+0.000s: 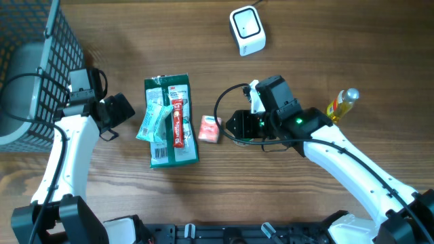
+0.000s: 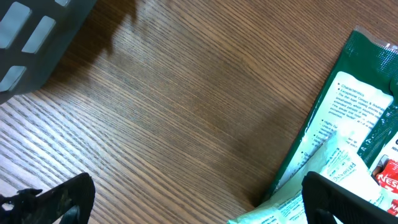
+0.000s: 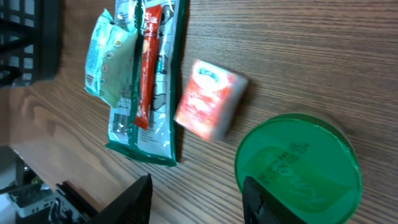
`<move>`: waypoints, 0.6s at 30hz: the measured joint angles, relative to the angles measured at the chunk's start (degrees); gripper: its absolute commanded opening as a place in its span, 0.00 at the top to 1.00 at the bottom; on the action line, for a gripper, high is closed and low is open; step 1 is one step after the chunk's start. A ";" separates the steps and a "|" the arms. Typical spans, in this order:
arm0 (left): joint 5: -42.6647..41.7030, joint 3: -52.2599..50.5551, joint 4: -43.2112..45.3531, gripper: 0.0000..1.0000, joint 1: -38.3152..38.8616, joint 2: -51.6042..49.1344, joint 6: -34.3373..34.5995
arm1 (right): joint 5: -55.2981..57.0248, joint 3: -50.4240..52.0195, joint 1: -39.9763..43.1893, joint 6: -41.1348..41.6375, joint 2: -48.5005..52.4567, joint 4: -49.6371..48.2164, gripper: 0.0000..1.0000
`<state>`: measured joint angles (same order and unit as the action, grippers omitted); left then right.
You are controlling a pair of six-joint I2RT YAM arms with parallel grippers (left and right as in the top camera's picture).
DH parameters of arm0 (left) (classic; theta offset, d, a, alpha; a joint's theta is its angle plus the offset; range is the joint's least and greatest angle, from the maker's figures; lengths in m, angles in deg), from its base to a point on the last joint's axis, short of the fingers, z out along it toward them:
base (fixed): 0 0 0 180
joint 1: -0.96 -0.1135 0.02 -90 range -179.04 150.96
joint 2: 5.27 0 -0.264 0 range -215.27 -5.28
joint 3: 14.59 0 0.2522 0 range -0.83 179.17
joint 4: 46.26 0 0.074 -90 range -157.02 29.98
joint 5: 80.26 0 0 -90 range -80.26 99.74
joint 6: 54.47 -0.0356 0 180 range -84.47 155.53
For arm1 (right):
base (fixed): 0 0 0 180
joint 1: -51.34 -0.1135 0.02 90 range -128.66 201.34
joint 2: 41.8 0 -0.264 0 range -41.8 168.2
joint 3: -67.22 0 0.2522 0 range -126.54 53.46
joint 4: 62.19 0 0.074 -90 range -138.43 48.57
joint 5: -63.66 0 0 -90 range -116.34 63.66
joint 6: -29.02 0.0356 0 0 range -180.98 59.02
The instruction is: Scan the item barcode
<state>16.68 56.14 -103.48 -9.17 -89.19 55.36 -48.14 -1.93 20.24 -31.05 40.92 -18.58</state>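
Wood-grain tabletop (image 1: 325,41) is spread out under both arms. A black mesh basket (image 1: 34,61) is parked at the far left corner, and the white scanner (image 1: 246,30) is set near the far edge, about midway along. Toward the middle of the tabletop a green packet (image 1: 178,154) is laid flat, with a pale sachet (image 1: 150,123) and a red stick sachet (image 1: 178,122) lying on top. A small red-orange packet (image 1: 210,129) is placed just beside it, on the side toward the right edge. The left gripper (image 1: 114,114) is held by the green packet's other side, fingers spread wide with nothing between them. The right gripper (image 3: 198,199) is poised low near the red-orange packet, fingers parted partway, and only bare wood is seen between them. A round green container (image 3: 305,165) is seen just outside one finger (image 3: 256,205); whether it is touched cannot be told. A yellow bottle (image 1: 341,104) is seen toward the right edge.
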 measured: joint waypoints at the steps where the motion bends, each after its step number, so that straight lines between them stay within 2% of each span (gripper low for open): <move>1: 0.00 0.00 0.00 0.00 0.00 0.00 0.00 | 0.63 0.00 0.00 -0.02 0.00 0.35 0.51; 7: 0.00 0.00 0.00 0.00 0.00 0.00 0.00 | 2.82 0.00 0.00 -0.44 0.00 1.38 0.44; 11: 0.00 0.00 0.00 0.00 0.00 0.00 0.00 | 3.93 0.00 0.00 -0.70 0.00 1.99 0.34; 18: 0.00 0.00 0.00 0.00 0.00 0.00 0.00 | 5.38 0.00 0.00 -0.90 0.00 2.40 0.32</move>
<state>16.68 56.14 -103.48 -9.17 -89.19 55.36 -42.76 -1.93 20.24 -31.94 40.92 -16.18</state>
